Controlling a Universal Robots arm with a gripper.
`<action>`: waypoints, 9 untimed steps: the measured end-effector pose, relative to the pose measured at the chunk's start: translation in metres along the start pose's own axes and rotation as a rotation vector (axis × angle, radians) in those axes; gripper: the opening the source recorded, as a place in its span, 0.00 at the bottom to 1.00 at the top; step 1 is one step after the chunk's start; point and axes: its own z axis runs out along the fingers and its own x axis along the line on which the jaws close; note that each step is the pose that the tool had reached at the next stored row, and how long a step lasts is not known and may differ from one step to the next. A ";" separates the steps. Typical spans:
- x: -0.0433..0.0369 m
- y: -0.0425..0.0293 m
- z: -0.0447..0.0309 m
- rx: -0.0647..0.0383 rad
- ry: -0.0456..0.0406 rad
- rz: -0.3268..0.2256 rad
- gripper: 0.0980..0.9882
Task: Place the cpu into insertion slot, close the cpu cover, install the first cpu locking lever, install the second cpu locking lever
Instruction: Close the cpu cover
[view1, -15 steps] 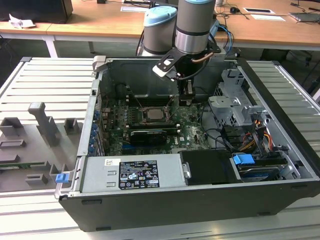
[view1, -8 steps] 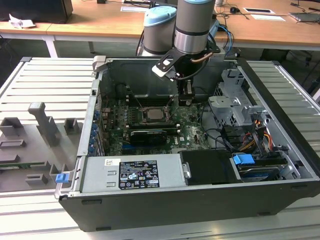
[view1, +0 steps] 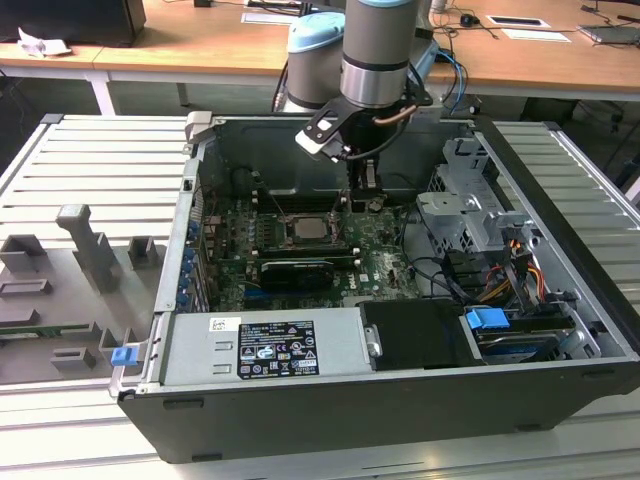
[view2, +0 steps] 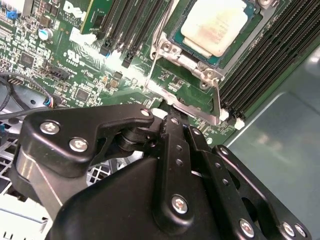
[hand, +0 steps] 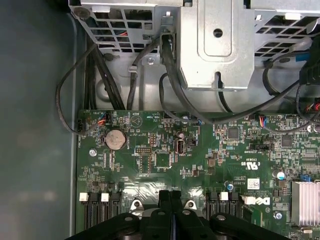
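The cpu (view2: 215, 25), a pale silver-beige square, lies in the insertion slot (view2: 172, 37) on the green motherboard; in the exterior view the cpu (view1: 305, 229) is at the middle of the open case. The grey cpu cover (view2: 197, 70) lies flat around the chip. A thin metal lever (view2: 159, 47) runs along one side of the cover. My gripper (view2: 174, 120) is shut with nothing between its fingers, its tips just off the cover's corner plate (view2: 187, 107). In the exterior view the gripper (view1: 366, 188) hangs to the right of the socket, low over the board.
Black memory slots (view2: 272, 55) flank the socket. A grey drive cage (view1: 470, 205) with cables stands at the exterior view's right, and the power supply (view1: 265, 345) lies along the case front. Black cables (hand: 165, 60) run over the board's edge. A grey fixture tray (view1: 70, 290) sits outside the case.
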 end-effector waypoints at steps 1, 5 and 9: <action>0.0000 -0.0009 0.0000 0.000 0.0000 0.000 0.01; 0.0001 -0.0057 -0.0002 0.000 0.0001 0.000 0.01; 0.0001 -0.0080 -0.0003 0.000 0.0000 0.000 0.01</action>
